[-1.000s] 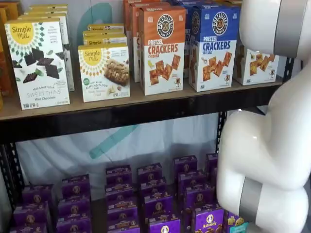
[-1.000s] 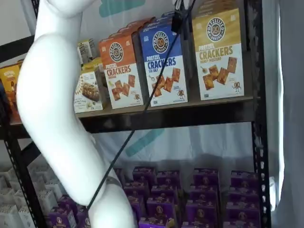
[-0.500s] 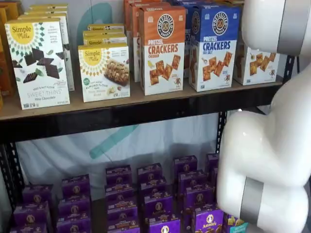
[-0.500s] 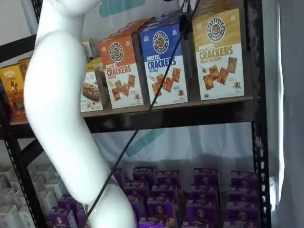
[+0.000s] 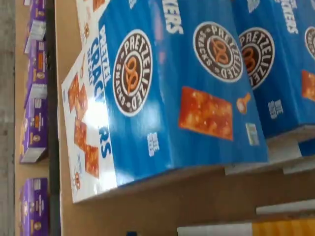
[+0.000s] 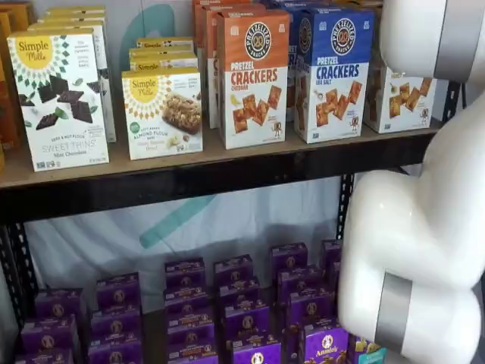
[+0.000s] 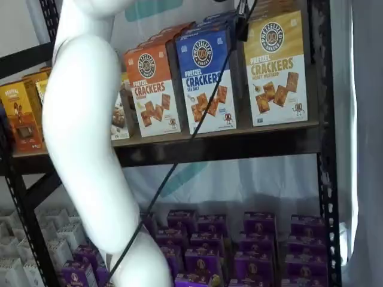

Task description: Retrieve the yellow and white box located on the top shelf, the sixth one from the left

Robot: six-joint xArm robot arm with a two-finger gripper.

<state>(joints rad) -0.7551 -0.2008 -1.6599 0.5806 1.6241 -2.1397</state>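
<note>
Since the earlier frames the white arm (image 7: 84, 149) has swung a little toward three o'clock in a shelf view, uncovering more of the yellow boxes at the far nine o'clock end, while every carton on the top shelf (image 7: 227, 143) sits where it did. No box has been taken yet: the yellow and white box (image 7: 275, 69) stands upright at the three o'clock end of the shelf, untouched, and in a shelf view (image 6: 400, 97) the arm's upper joint hides most of it. The end effector's tip shows at the top edge of one shelf view, behind a black cable crossing the cartons; its jaws appear to stand fully apart, with nothing in them. The wrist view looks onto the blue carton (image 5: 167, 93), so the approach seems to be still off target, with reach, grasp and withdrawal all left. That blue carton (image 7: 206, 78) stands just beside the target, the orange carton (image 7: 152, 89) beyond it, leaving little finger room. Purple boxes (image 6: 242, 311) fill the lower level.
</note>
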